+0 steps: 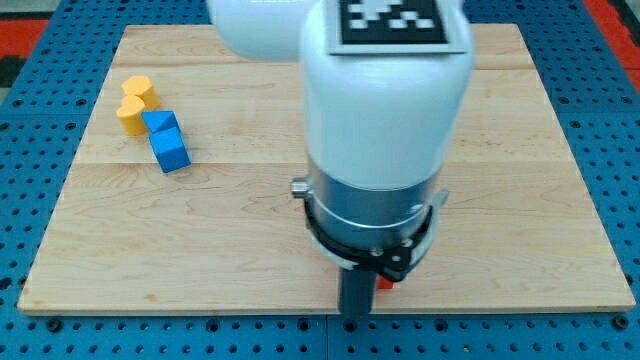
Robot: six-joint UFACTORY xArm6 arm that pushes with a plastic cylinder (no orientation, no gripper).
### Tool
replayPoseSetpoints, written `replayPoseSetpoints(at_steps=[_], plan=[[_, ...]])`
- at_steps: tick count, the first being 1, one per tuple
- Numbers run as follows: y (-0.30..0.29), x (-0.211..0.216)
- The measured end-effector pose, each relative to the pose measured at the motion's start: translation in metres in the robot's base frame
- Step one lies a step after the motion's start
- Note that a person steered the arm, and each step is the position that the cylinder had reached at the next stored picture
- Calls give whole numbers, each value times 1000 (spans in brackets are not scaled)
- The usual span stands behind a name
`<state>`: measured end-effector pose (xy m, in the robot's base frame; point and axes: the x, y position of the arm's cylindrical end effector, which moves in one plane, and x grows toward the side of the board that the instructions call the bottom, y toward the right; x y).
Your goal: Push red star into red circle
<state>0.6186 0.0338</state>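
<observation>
The arm's white body fills the view's middle and hides much of the wooden board (520,200). My dark rod comes down at the view's bottom centre, and my tip (355,317) is at the board's bottom edge. A small sliver of a red block (385,284) shows just to the right of the rod, close against it; its shape cannot be made out. No other red block is in sight; the arm may hide it.
At the view's upper left, two yellow blocks (138,90) (130,115) sit touching each other. Two blue blocks (160,122) (170,151) lie right beside them, lower and to the right. Blue pegboard surrounds the board.
</observation>
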Motion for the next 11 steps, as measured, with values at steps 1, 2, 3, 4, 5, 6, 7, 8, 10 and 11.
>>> replayPoseSetpoints(at_steps=[1, 2, 3, 4, 5, 6, 7, 8, 10, 11], plan=[[13, 0], [25, 0], [37, 0], [81, 0], [90, -8], [44, -16], [23, -48], [15, -75], [25, -45], [-5, -68]])
